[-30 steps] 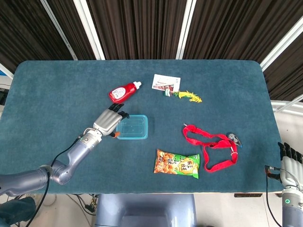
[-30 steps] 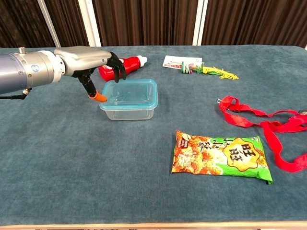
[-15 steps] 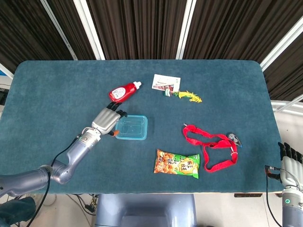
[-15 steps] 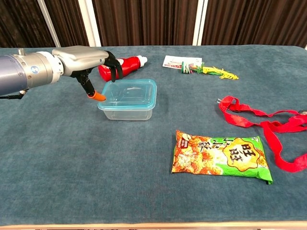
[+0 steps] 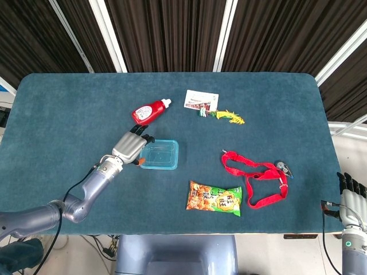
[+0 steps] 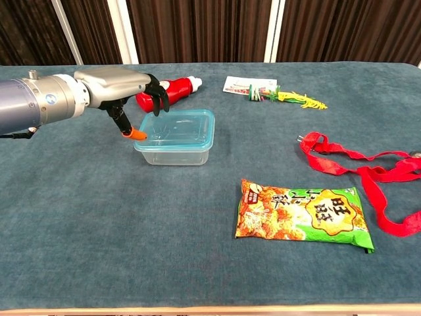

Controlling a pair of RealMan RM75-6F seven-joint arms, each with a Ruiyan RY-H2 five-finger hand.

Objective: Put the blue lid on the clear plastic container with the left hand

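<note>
Since a second ago the clear plastic container point(image 6: 175, 137) has slid a touch leftward on the worktop point(image 6: 99, 217), and the left hand point(image 6: 117, 85) has lifted slightly while staying at the box's left end. The blue lid point(image 6: 176, 125) now sits on the container, its translucent rim seeming to track the box all round, though whether it has clicked down I cannot tell.

The left hand hovers over the lid's left edge, fingers point(image 6: 155, 92) curled down and apart, holding nothing; the orange-tipped thumb point(image 6: 135, 133) hangs just beside the lid's left corner. In the head view the same hand point(image 5: 131, 145) covers that end.

To finish well, I'd press flat on the lid rather than at one corner: thin springy plastic on short-pile blue fabric will skid or tip if pushed sideways. Seat the near-left corner first, then work round the rim.

The box is a rounded rectangle, glossy and see-through. Behind it lies a red squeeze bottle point(image 6: 166, 91) with a white cap. To the right sits a crinkly foil snack bag point(image 6: 304, 214), and beyond that a limp red strap point(image 6: 358, 171).

The right hand point(image 5: 350, 192) shows only at the head view's lower right edge; its state is unclear.
</note>
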